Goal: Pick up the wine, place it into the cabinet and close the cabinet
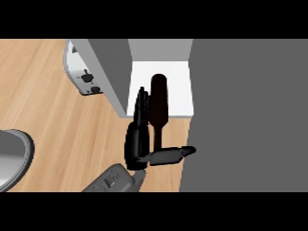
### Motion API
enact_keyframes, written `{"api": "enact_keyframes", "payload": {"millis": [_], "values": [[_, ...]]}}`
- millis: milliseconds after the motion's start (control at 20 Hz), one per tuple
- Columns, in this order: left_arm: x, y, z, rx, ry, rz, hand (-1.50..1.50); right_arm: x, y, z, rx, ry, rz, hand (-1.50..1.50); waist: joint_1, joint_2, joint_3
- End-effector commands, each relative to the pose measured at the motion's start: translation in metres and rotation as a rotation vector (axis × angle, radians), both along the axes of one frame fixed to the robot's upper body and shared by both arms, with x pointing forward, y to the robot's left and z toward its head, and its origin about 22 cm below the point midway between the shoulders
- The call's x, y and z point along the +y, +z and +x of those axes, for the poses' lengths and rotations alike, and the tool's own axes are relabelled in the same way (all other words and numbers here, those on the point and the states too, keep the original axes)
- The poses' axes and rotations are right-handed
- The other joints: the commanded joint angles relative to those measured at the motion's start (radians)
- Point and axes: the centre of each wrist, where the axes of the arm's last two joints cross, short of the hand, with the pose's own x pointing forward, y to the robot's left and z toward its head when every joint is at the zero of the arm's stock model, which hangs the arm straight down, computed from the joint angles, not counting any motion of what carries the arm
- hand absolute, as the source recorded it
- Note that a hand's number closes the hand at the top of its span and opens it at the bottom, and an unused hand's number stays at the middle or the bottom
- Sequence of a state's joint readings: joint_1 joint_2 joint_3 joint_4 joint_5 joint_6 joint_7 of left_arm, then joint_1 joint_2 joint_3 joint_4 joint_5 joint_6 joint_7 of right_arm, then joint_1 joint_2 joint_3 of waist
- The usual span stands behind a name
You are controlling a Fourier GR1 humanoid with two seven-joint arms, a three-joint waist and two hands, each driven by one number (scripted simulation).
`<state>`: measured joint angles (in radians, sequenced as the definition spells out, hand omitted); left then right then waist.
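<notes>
The wooden counter (pixel 43 113) spreads widest, bare across its left and middle. A broad grey cabinet door (pixel 256 117) fills the right side, its edge running just right of the hand. Between it and a grey side wall (pixel 109 72), the cabinet (pixel 173 81) shows a white floor, narrow but open. A grey rounded vessel (pixel 6 155) sits at the left edge; a toaster (pixel 79 74) stands by the wall. The wine (pixel 159 103), dark and slim, lies lengthwise across the cabinet's front edge. The right hand (pixel 139 142) is around it, straight fingers along its left, thumb crossing below.
</notes>
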<state>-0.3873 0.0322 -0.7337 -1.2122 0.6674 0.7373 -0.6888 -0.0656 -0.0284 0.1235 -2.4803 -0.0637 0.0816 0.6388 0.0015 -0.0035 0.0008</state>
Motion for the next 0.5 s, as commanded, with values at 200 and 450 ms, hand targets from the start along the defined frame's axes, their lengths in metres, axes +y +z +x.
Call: {"api": "enact_keyframes", "payload": {"millis": [200, 450], "values": [[0.021, 0.016, -0.051, 0.009, 0.047, -0.02, -1.5, -0.008, -0.001, -0.025, -0.032, 0.01, 0.02, -1.5, 0.0, 0.0, 0.0], [0.03, 0.037, -0.074, -0.014, 0.057, -0.072, -1.5, -0.015, 0.002, -0.016, -0.024, 0.018, -0.001, -1.5, 0.001, 0.001, -0.001]]}}
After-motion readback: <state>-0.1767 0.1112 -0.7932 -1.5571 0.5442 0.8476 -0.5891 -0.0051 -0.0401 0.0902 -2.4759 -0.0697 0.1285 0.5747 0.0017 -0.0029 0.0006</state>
